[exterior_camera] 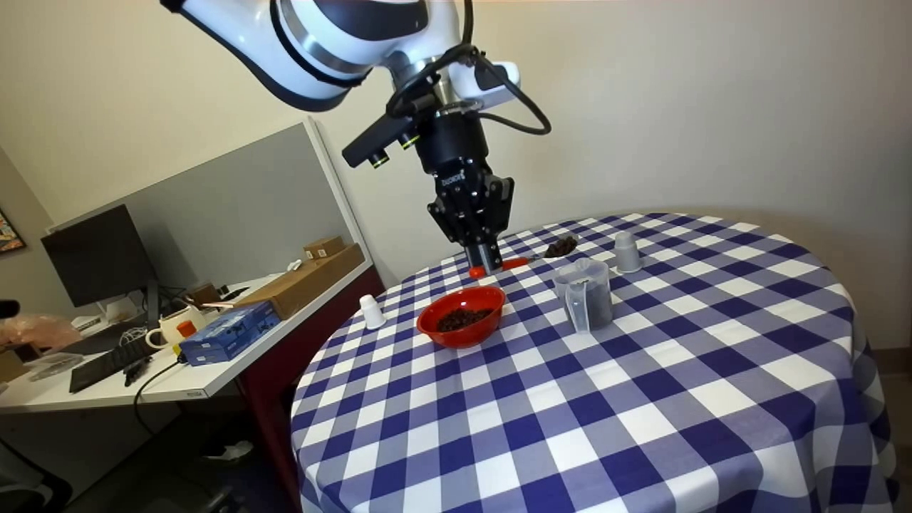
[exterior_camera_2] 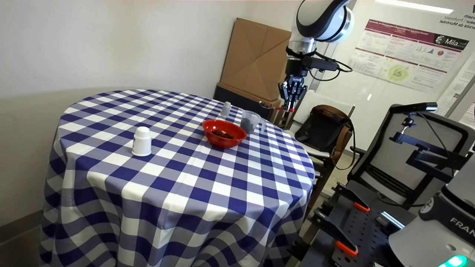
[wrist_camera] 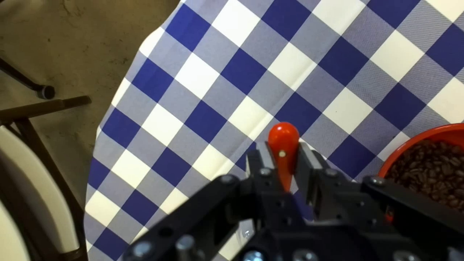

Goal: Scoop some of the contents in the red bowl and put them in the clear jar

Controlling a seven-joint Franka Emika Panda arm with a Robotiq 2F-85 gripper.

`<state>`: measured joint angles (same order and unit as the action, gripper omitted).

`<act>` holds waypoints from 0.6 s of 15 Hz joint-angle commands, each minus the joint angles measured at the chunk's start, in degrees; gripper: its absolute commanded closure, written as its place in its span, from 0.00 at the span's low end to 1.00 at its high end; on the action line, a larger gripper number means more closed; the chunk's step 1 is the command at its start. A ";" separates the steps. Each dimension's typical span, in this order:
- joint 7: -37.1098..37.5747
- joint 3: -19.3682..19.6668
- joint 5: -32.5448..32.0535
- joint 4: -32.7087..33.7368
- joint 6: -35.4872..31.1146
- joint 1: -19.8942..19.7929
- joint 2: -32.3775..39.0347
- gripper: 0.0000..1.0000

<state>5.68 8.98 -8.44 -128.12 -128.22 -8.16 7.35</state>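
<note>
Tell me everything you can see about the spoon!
The spoon has a shiny red handle, perhaps plastic, with a round end and a small pale spot, and a thin greyish neck that looks like metal. Its other end is heaped with dark brown beans. The gripper pinches the handle near that round end. The spoon hangs roughly level in the air above the checked tablecloth. Only the gripper and the beans touch it.
</note>
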 commanded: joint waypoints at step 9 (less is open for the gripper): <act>-0.29 -0.05 3.72 9.48 6.56 -0.27 5.71 0.89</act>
<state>5.68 8.98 -6.09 -122.38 -124.05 -8.27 11.05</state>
